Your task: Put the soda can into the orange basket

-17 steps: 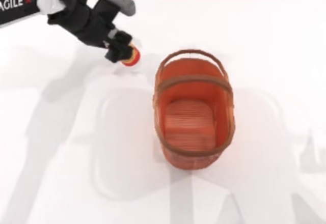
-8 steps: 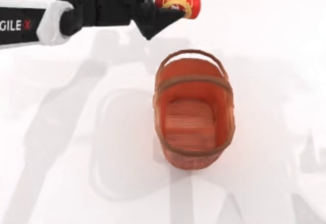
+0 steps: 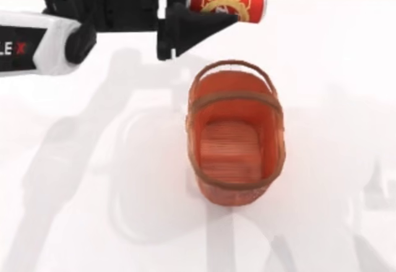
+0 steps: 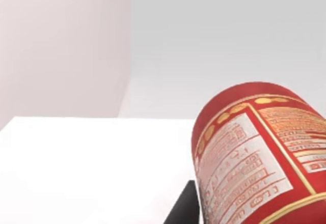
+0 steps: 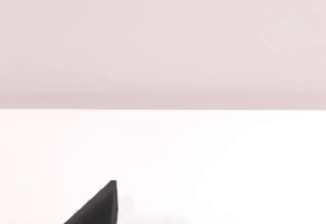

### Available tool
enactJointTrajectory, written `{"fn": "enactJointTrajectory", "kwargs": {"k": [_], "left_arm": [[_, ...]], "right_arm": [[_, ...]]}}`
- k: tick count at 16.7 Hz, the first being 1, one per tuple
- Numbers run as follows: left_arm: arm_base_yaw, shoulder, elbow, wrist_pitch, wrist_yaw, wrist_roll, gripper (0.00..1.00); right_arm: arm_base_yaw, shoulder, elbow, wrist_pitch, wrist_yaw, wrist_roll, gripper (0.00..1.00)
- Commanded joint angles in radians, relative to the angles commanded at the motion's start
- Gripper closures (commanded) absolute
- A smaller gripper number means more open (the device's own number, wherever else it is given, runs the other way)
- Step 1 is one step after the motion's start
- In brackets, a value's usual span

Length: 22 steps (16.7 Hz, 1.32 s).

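The soda can (image 3: 228,1), red with a gold band, lies sideways in the air at the top of the top view, with my left gripper (image 3: 197,7) shut on its left part. Its label shows at the lower right of the left wrist view as soda can (image 4: 260,152), beside one black finger (image 4: 184,208). The orange basket (image 3: 189,137) stands upright in the middle of the table with its brown handle (image 3: 235,96) arched across it. The can hangs beyond the basket's far end, not over its opening. My right gripper (image 5: 102,206) is outside the top view and shows only as a dark tip in the right wrist view.
The white table (image 3: 93,179) carries only the basket, with arm shadows falling across it. A pale wall (image 4: 61,46) rises behind the table's far edge. My left arm (image 3: 55,37) reaches in from the upper left.
My left gripper has lifted the can from the table left of the basket, turned it sideways, and carried it up and to the right, toward the basket's far end.
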Motion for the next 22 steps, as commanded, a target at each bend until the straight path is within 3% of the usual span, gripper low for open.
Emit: {"fn": "enactJointTrajectory", "kwargs": {"k": [7, 15, 20, 22], "left_arm": [[0.006, 0.016, -0.004, 0.02, 0.004, 0.0, 1.0], [0.024, 0.221, -0.097, 0.33, 0.007, -0.005, 1.0], [0.026, 0.237, -0.107, 0.352, 0.007, -0.005, 1.0], [0.026, 0.237, -0.107, 0.352, 0.007, -0.005, 0.85]], "right_arm": [[0.0, 0.0, 0.0, 0.0, 0.0, 0.0, 0.0], [0.0, 0.0, 0.0, 0.0, 0.0, 0.0, 0.0], [0.0, 0.0, 0.0, 0.0, 0.0, 0.0, 0.0], [0.0, 0.0, 0.0, 0.0, 0.0, 0.0, 0.0]]}}
